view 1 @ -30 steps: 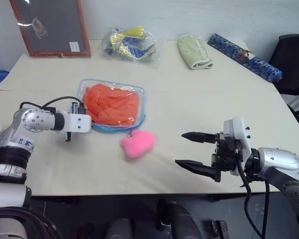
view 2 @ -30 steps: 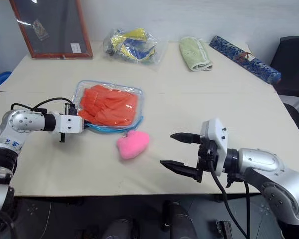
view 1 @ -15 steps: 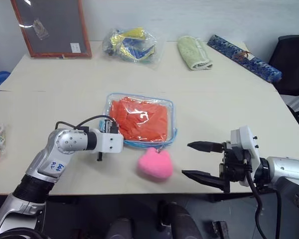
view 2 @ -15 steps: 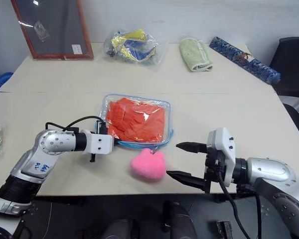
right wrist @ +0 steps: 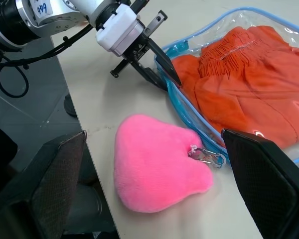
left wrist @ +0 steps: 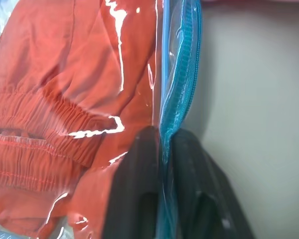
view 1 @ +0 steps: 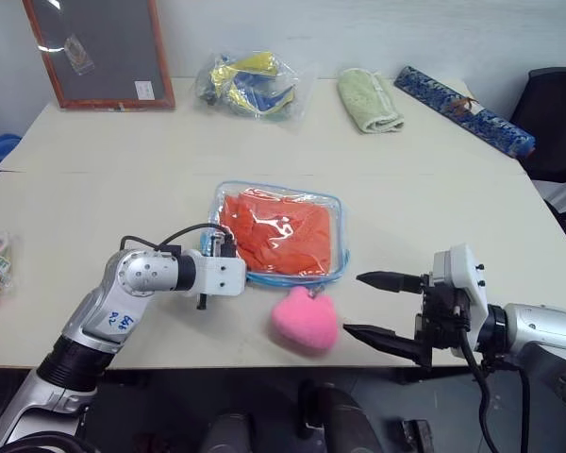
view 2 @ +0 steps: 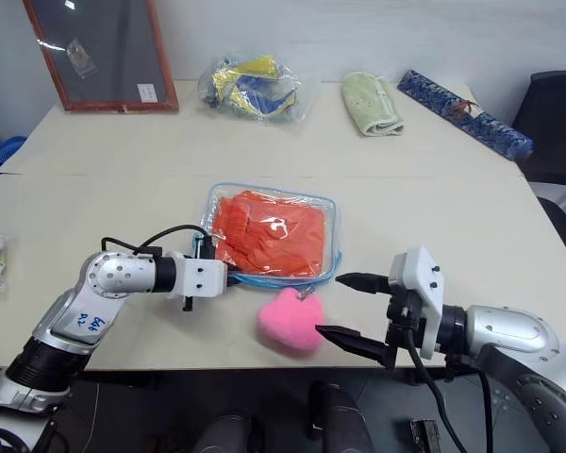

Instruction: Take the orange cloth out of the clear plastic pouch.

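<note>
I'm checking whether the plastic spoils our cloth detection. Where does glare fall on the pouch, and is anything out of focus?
Left wrist view: white glare streaks cross the clear plastic pouch over the orange cloth; the near black fingers are soft. Left eye view: several small highlights on the pouch. Right wrist view: its own fingers are blurred.

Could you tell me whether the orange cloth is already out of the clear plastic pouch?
No, the orange cloth lies inside the clear plastic pouch.
</note>
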